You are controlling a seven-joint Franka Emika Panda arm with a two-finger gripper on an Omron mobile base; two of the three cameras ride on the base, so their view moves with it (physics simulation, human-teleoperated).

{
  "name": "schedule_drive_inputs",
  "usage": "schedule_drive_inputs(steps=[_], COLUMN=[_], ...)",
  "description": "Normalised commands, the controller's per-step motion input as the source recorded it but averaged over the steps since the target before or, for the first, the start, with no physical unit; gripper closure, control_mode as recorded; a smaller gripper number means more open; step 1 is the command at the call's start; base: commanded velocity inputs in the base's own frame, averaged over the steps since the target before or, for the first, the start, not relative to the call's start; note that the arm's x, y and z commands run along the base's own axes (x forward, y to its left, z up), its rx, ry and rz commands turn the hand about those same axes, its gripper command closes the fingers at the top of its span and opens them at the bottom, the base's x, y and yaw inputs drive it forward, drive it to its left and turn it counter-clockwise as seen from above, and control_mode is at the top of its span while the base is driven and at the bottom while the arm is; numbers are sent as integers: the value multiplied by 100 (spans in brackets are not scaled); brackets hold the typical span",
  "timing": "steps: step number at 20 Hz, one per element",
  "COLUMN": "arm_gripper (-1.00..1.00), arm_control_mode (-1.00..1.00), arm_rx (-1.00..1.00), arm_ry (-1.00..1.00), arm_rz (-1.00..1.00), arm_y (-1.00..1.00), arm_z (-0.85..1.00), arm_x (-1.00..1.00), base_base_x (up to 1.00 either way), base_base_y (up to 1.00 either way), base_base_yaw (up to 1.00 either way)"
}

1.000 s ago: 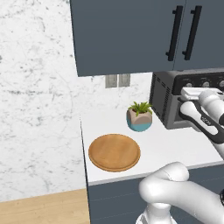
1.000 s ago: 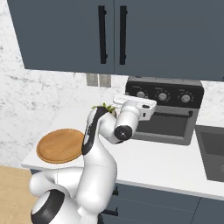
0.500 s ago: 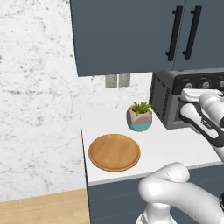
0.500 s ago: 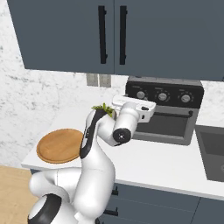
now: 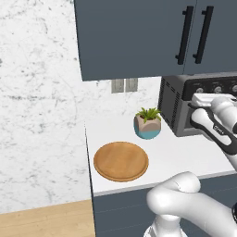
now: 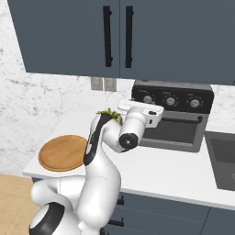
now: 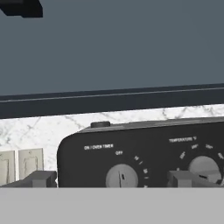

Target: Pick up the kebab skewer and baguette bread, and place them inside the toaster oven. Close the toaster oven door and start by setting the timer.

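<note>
White counter [image 5: 185, 159], left base view: round wooden board [image 5: 121, 160] lies near the counter's front left corner, bare on top. Small potted plant [image 5: 148, 123] stands behind the board toward the back wall, just beside the vented left side of the toaster oven [image 5: 178, 106], which sits at the counter's back under the dark wall cabinets [image 5: 139, 37]. Arm's hand is raised in front of the oven's upper front; gripper [image 5: 206, 99] close to the control strip. Jaw spacing cannot be read from this side. Wall outlets [image 5: 124, 85] sit on the marble backsplash, above the plant.

Right base view: toaster oven [image 6: 172, 117] at the back of the counter [image 6: 183, 170], toaster oven door [image 6: 176, 131] upright and shut, black bar handle across its top. Three silver knobs in the control strip above. Gripper [image 6: 137, 108] is level with the strip's left end. Board [image 6: 62, 151] near the counter's left edge; plant leaves [image 6: 106, 112] just show behind the arm. Sink [image 6: 222, 158] is set in at the counter's right end.

Hand view: fingertips [image 7: 41, 178] stand wide apart, nothing between them. Between them, the on/oven timer knob [image 7: 121, 177]; the temperature knob [image 7: 203, 167] sits by the right tip. Outlets [image 7: 19, 165] show at left, cabinet underside above. Kebab skewer and baguette bread: cannot tell where they are.
</note>
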Motion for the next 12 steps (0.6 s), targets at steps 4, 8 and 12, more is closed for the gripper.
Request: schedule_drive_inputs(steps=[4, 8, 12], arm_gripper=[-100, -100, -100], arm_control_mode=[-100, -100, -100], arm_rx=[0, 0, 0], arm_ry=[0, 0, 0], arm_rz=[0, 0, 1], arm_y=[3, 2, 0], arm_z=[0, 0, 0], arm_x=[1, 1, 1], base_base_x=[0, 0, 0], base_base_y=[0, 0, 0], base_base_yaw=[0, 0, 0])
